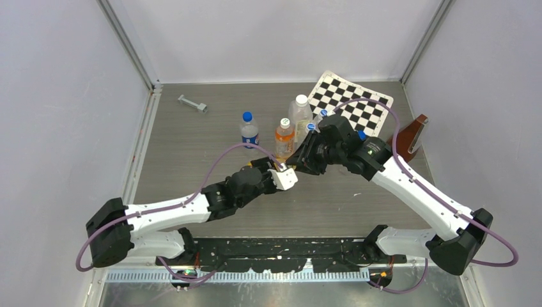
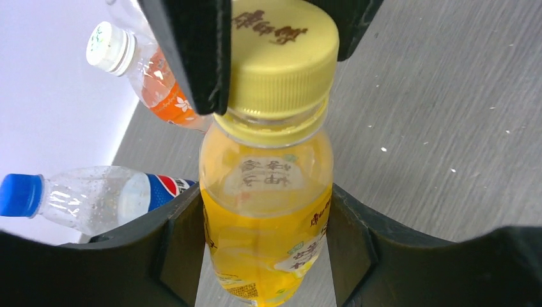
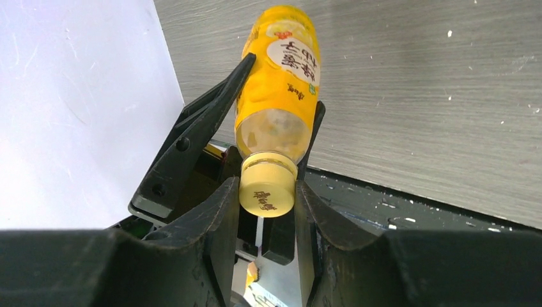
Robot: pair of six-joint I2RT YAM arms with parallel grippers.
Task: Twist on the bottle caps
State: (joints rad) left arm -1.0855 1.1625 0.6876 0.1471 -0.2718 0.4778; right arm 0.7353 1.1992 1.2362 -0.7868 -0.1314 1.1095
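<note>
The yellow juice bottle (image 2: 265, 211) is held off the table, and my left gripper (image 2: 263, 199) is shut on its body. Its yellow cap (image 3: 267, 192) sits on the bottle neck, with my right gripper (image 3: 265, 189) shut on it. In the top view the two grippers meet at mid-table, left (image 1: 286, 174) and right (image 1: 299, 160), and they hide the bottle. The Pepsi bottle (image 1: 248, 131) stands behind them with its blue cap (image 1: 247, 117) on. The left wrist view also shows that Pepsi bottle (image 2: 102, 198).
An orange-drink bottle (image 1: 284, 137) with a white cap and a tall clear bottle (image 1: 300, 110) stand just behind the grippers. A checkerboard (image 1: 350, 105) lies at the back right, a brown stand (image 1: 412, 135) at the right wall, and a grey metal part (image 1: 192, 103) at the back left.
</note>
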